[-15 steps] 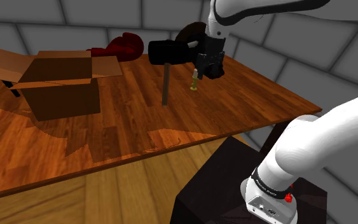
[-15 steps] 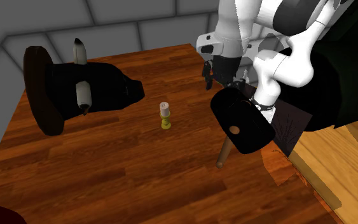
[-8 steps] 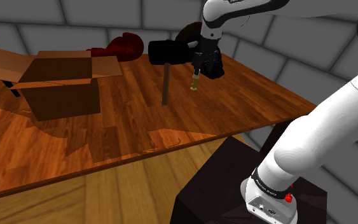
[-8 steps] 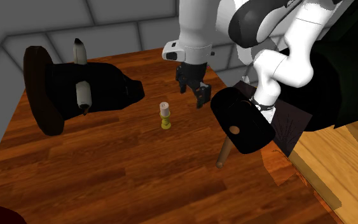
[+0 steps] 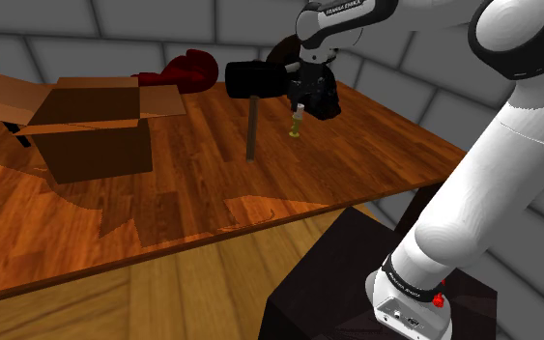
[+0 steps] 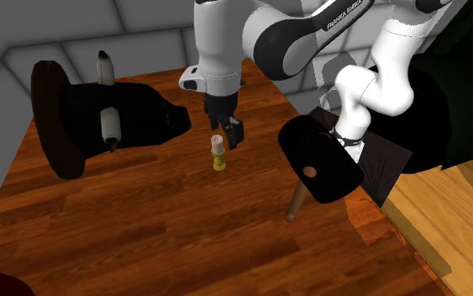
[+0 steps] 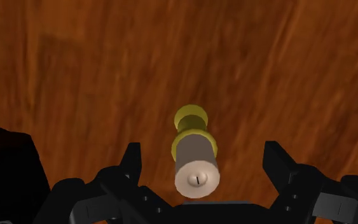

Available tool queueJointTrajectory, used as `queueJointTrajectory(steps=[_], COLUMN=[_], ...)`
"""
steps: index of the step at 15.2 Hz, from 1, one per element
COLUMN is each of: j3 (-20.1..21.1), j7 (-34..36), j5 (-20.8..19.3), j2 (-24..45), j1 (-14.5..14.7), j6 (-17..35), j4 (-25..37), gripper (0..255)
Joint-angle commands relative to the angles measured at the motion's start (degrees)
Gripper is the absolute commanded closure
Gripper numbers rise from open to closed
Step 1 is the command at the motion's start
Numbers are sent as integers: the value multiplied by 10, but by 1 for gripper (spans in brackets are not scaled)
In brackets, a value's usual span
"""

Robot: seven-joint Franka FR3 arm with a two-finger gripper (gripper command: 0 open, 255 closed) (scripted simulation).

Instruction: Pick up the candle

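Bare tabletop [image 6: 142, 219] surrounds the candle [image 6: 218, 151], while the black mallet [image 6: 318, 171] stands near on the second exterior view's right.

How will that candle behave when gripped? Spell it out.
The candle stands tall and thin on a small yellow holder, so it likely tips if nudged. Its round body may roll once down. It looks rigid, so the open gripper can probably clamp it.
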Motion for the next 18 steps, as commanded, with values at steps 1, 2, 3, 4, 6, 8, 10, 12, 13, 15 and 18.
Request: queueJointTrajectory(steps=[1, 2, 3, 4, 6, 8, 10, 12, 13, 15, 18], j3=[-2, -2, -2, -2, -2, -2, -2, -2, -2, -2, -2], j7=[-3, -3, -4, -4, -4, -4, -4, -4, -4, -4, -4], j5=[1, 1, 2, 2, 3, 3, 3, 3, 3, 3, 2], j2=[5, 6, 8, 10, 14, 13, 14, 14, 14, 14, 12], j1=[-2, -2, -2, -2, -2, -2, -2, -2, -2, -2, -2], j6=[14, 21, 29, 36, 48, 48, 48, 48, 48, 48, 40], j4=[-9, -14, -20, -25, -34, -35, -35, -34, -34, -33, -29], gripper=[0, 0, 0, 0, 0, 255, 255, 255, 255, 255, 255])
